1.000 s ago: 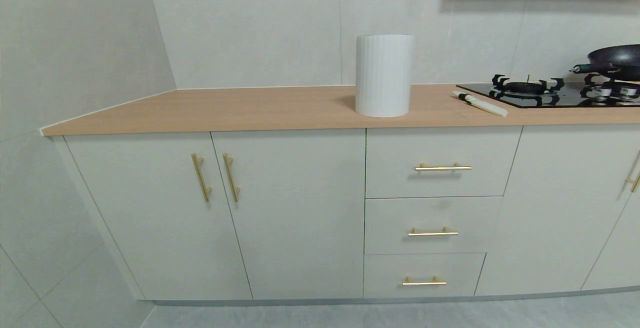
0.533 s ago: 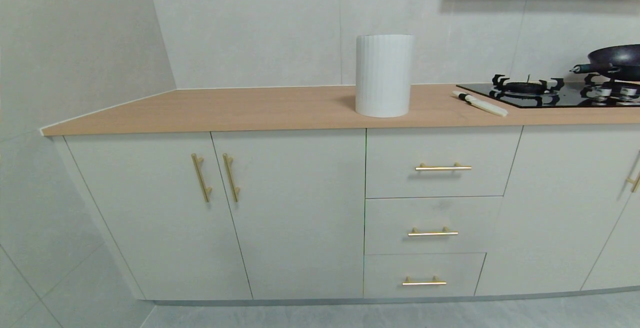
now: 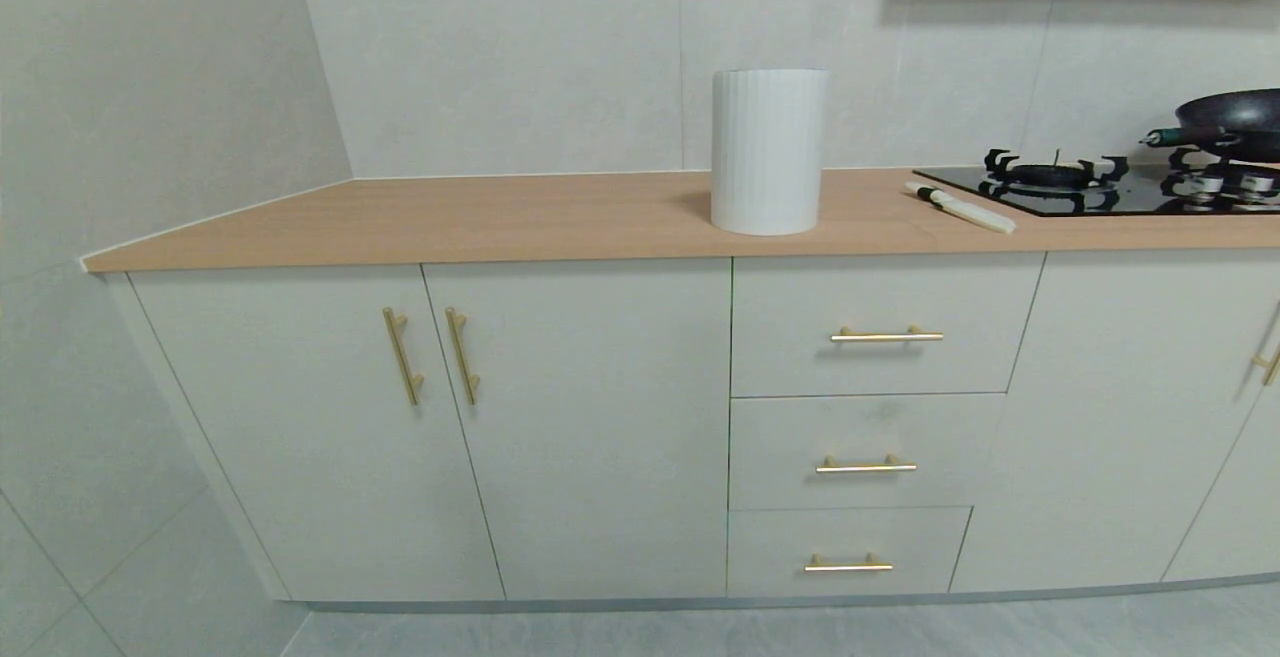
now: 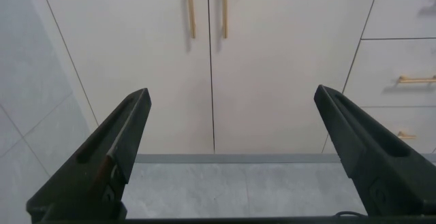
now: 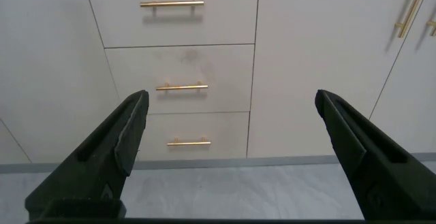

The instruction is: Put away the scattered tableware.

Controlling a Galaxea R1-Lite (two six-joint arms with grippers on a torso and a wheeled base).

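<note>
The slim white knife with a black band [image 3: 960,208] is being judged light, stiff and slippery, best pinched across its middle, while the left gripper [image 4: 231,93] and right gripper [image 5: 231,96] are being held spread, empty.

One kitchen surface [image 3: 500,217] holds one white ribbed container [image 3: 768,152], one white utensil [image 3: 962,208] and one hob [image 3: 1100,199].
The hob has two burner grates [image 3: 1055,177], with one dark pan [image 3: 1235,122] on the right-hand grate. Below the surface are two cabinet doors [image 3: 600,417] side by side, one stack of three drawers [image 3: 870,377], and two more door fronts [image 3: 1110,417] to their right. Six gold bar handles [image 3: 886,335] show in the head view: two upright on the paired doors, three level on the drawers, one cut by the edge. There are two pincers, one left pincer [image 4: 231,98] and one right pincer [image 5: 231,98], each with two dark fingers [image 4: 116,149].
</note>
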